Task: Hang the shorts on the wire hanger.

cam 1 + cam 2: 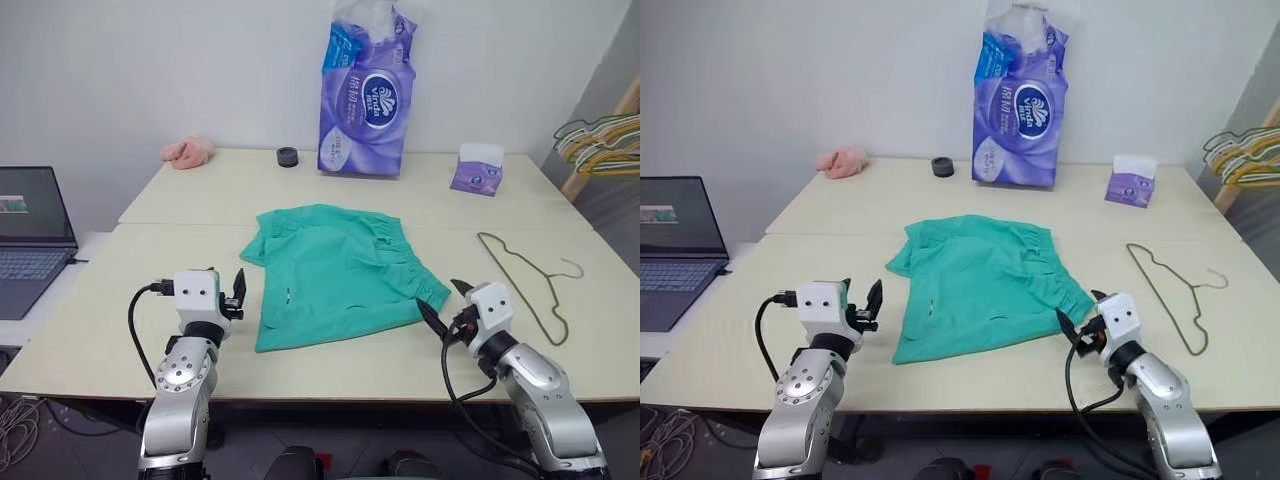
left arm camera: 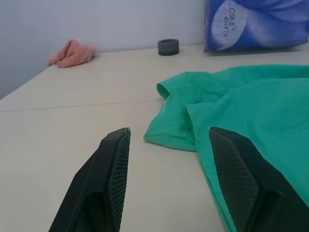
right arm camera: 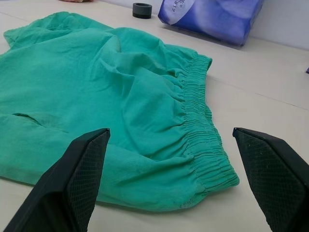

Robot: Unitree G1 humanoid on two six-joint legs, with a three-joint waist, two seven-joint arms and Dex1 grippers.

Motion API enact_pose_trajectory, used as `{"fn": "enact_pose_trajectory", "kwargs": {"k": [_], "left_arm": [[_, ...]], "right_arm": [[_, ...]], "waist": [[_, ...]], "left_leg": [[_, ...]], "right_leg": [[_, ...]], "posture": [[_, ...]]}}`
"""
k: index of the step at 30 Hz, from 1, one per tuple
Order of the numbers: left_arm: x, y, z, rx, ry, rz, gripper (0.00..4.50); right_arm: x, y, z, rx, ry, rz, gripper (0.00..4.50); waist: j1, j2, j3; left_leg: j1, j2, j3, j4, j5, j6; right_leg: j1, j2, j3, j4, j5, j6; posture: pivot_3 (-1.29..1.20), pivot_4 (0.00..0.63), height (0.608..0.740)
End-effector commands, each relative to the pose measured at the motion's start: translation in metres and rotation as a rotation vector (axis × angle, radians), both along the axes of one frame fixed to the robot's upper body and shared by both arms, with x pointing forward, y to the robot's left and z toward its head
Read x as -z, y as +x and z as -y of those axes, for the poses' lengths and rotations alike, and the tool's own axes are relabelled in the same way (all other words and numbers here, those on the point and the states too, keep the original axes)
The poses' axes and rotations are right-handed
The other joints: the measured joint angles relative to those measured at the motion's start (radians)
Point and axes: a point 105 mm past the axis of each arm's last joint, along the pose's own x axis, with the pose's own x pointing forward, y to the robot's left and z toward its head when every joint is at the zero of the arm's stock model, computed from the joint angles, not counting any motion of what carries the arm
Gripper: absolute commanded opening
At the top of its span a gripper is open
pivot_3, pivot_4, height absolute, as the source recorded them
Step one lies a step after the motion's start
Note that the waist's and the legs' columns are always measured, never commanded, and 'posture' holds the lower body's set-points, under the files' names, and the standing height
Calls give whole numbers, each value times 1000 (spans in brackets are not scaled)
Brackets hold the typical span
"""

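We note the shorts (image 1: 335, 272) lying flat mid-table, the wire hanger (image 1: 527, 281) on the table to their right (apart from them). The left gripper (image 2: 169, 159) and right gripper (image 3: 169, 164) hover near the shorts' edges, jaws spread, grasping nothing.

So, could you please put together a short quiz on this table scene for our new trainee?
1. True or false: the wire hanger lies on top of the shorts.
2. Which gripper is nearer the shorts' waistband: A left gripper, B right gripper?
3. Fill in: both grippers are ____.

Key: 1 false, the hanger lies apart on the table; 2 B; 3 open.
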Motion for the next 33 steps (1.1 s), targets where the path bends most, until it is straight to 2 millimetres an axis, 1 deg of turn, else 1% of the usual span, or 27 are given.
{"fn": "enact_pose_trajectory", "kwargs": {"k": [1,6,7,9,11,12,14,16,19,22,24,27,28,33], "left_arm": [[-12,2,3,20,26,48,2727],[-10,1,7,68,41,42,2727],[-10,-1,10,96,42,42,2727],[-12,-6,21,206,-15,45,2727],[-18,-14,32,326,-46,73,3088],[-18,-15,34,361,-40,63,3243],[-15,-22,44,478,-6,36,3863],[-9,-32,58,645,70,-9,4451],[-1,-42,68,797,130,-79,4482],[17,-47,69,900,258,-177,4482],[26,-43,67,913,320,-213,4482],[36,-33,64,899,386,-239,4482],[41,-30,63,897,417,-251,4482],[53,-25,59,891,480,-300,4482]], "right_arm": [[-21,2,-1,-1,-3,89,4343],[-22,2,-2,-16,-15,95,4343],[-22,2,-2,-20,-19,96,4343],[-22,1,-2,-23,-21,96,4343],[-22,0,-3,-34,-33,99,4500],[-22,0,-3,-41,-39,100,4500],[-24,-1,-5,-63,-55,103,4500],[-25,-6,-8,-117,-82,102,4500],[-26,-15,-16,-209,-111,87,4500],[-24,-32,-27,-355,-166,51,4500],[-23,-43,-31,-430,-200,27,4500],[-22,-51,-37,-491,-237,15,4500],[-23,-52,-38,-504,-248,17,4500],[-28,-55,-41,-505,-248,24,4500]], "waist": [[0,0,0],[0,1,1],[0,1,2],[-2,1,2],[-3,2,3],[-3,2,3],[-5,3,5],[-9,6,7],[-14,8,8],[-22,9,9],[-26,10,10],[-31,10,11],[-33,10,11],[-54,10,11]], "left_leg": [[0,0,0,0,0,0],[0,0,0,0,0,0],[0,0,0,0,0,0],[0,0,0,0,0,0],[0,0,0,0,0,0],[0,0,0,0,0,0],[0,0,0,0,0,0],[0,0,0,0,0,0],[0,0,0,-1,0,0],[0,0,0,-1,0,0],[0,0,0,-2,0,0],[0,0,0,-2,0,0],[0,0,0,-2,0,0],[0,0,0,-2,0,0]], "right_leg": [[0,0,0,0,0,0],[0,0,0,0,0,0],[0,0,0,0,0,0],[0,0,0,0,0,0],[0,0,0,0,-1,0],[0,0,0,0,-1,-1],[0,0,0,0,-1,-1],[0,0,0,0,-6,-2],[0,0,0,0,-8,-5],[0,0,0,0,-8,-6],[0,0,0,0,-9,-5],[0,0,-1,0,-9,-1],[0,0,-1,0,-8,2],[0,0,-1,0,-7,4]], "posture": [[130,22,740],[119,26,740],[119,26,740],[117,27,740],[113,27,740],[113,27,740],[90,30,740],[83,31,740],[73,30,740],[47,32,740],[36,28,740],[2,24,740],[-7,25,740],[-32,27,740]]}}
